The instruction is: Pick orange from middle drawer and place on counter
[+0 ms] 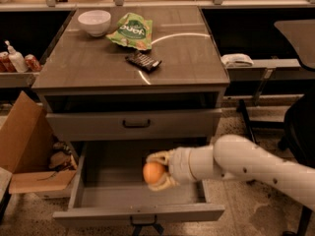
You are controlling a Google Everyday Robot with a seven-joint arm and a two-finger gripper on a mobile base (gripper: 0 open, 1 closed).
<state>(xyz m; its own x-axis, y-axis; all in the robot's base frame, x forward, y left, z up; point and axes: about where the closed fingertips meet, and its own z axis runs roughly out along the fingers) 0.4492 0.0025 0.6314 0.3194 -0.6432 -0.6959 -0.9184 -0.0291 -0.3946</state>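
Note:
The orange is small, round and smooth. My gripper is shut on it, one pale finger above and one below, and holds it over the open middle drawer. The drawer is pulled out at the bottom of the grey cabinet, with a bare grey floor and a small dark handle on its front panel. My white arm reaches in from the right. The counter is the glossy grey-brown top of the cabinet.
On the counter stand a white bowl, a green snack bag and a dark bar. A shut drawer front with a black bar handle sits above the open drawer. A cardboard box is at the left, a dark chair at the right.

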